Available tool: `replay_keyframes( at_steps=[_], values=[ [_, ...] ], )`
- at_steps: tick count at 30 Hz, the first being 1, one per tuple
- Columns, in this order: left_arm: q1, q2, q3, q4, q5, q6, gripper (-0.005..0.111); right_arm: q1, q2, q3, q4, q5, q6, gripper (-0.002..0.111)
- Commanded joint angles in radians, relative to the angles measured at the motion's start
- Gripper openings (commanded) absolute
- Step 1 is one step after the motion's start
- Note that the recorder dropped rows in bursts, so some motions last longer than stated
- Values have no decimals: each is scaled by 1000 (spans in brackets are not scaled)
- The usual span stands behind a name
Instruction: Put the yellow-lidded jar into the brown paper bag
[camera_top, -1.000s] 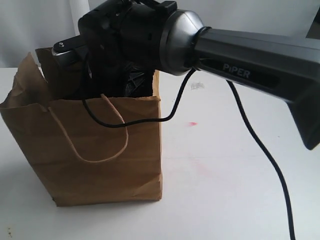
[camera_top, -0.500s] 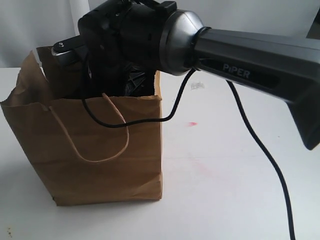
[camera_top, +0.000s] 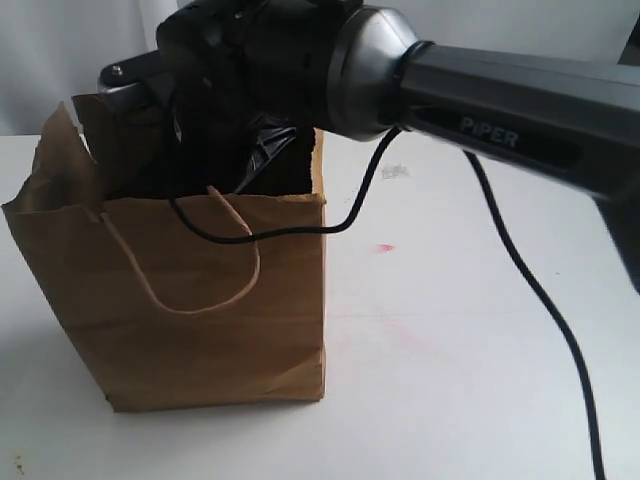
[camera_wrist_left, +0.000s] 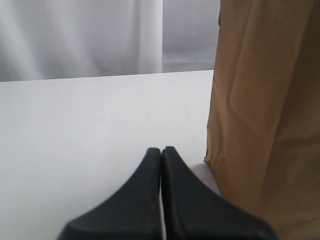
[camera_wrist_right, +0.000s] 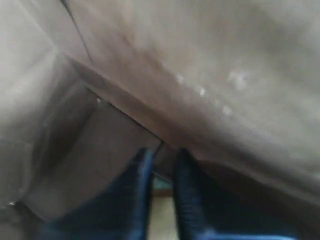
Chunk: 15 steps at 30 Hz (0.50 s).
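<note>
1. Noted right hand (camera_wrist_right: 163, 154) inside brown paper bag (camera_top: 200, 300), fingers narrowly apart; grip could not be told.
2. Only a blurred teal-yellow sliver of yellow-lidded jar (camera_wrist_right: 160, 210) showed in that gap.
3. Noted left hand (camera_wrist_left: 161, 150) pinched closed over tabletop (camera_wrist_left: 75, 125), just beside bag.

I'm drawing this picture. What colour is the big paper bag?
The paper bag is plain brown; the exterior view shows it best.
</note>
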Motion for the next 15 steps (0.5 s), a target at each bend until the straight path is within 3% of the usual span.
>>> replay_keyframes(
  at_steps=[1,10,15],
  values=[
    [-5,3,-2,-4,-9,-4,1,5,-87,-8,-6,-44,-5,0],
    [-5,3,-2,-4,-9,-4,1,5,-249,-8,11,13,-54,0],
    [-5,3,-2,-4,-9,-4,1,5,-348,-8,34,149,-180,0]
  ],
)
